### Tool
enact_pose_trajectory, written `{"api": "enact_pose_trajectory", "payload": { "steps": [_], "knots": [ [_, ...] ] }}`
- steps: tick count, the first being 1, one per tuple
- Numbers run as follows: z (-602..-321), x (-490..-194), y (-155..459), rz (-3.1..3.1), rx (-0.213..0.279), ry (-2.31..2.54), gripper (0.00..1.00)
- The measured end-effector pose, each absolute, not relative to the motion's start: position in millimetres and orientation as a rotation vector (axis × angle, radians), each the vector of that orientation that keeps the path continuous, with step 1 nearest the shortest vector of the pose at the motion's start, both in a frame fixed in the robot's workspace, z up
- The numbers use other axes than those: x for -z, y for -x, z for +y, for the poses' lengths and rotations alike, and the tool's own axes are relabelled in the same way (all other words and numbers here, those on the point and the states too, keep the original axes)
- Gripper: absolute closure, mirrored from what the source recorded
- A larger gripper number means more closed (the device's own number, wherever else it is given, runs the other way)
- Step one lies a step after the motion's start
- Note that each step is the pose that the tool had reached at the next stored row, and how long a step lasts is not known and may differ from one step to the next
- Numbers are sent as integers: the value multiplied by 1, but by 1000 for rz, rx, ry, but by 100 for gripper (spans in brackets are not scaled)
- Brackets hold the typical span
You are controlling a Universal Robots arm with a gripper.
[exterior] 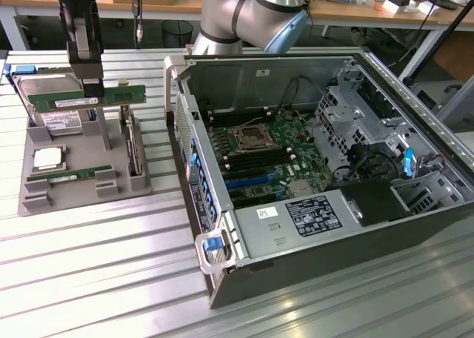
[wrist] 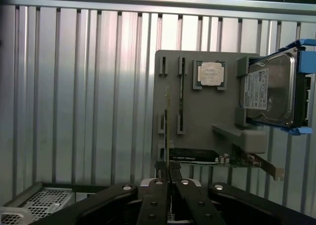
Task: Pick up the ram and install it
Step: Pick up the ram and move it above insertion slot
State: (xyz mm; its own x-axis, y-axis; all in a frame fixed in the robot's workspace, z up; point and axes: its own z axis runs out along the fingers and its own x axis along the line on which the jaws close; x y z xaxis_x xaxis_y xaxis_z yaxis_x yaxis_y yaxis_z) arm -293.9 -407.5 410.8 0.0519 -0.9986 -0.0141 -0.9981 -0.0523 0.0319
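Open server chassis (exterior: 311, 167) sits on the slotted aluminium table (exterior: 96, 264), toward the exterior view's right. The grey parts fixture (exterior: 78, 149) is at the exterior view's left and carries a hard drive (exterior: 59, 121), a second memory stick (exterior: 70, 175) and a CPU (exterior: 48, 158). The gripper (exterior: 92, 88) is clamped on the ram (exterior: 122, 95). The ram is held level and long edge down over the fixture, apparently clear of it.

legible text: we find none | power supply label (exterior: 313, 216): we see print, too small to read | hard drive label (wrist: 254, 89): white, we cannot read it | ram (exterior: 118, 94) sticker: we cannot read it either
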Motion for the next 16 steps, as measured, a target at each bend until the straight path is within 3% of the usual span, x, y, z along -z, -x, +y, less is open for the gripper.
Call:
{"api": "enact_pose_trajectory", "payload": {
  "steps": [16],
  "knots": [
    [-407,-411,262,-2153,50,-2269,88]
  ]
}}
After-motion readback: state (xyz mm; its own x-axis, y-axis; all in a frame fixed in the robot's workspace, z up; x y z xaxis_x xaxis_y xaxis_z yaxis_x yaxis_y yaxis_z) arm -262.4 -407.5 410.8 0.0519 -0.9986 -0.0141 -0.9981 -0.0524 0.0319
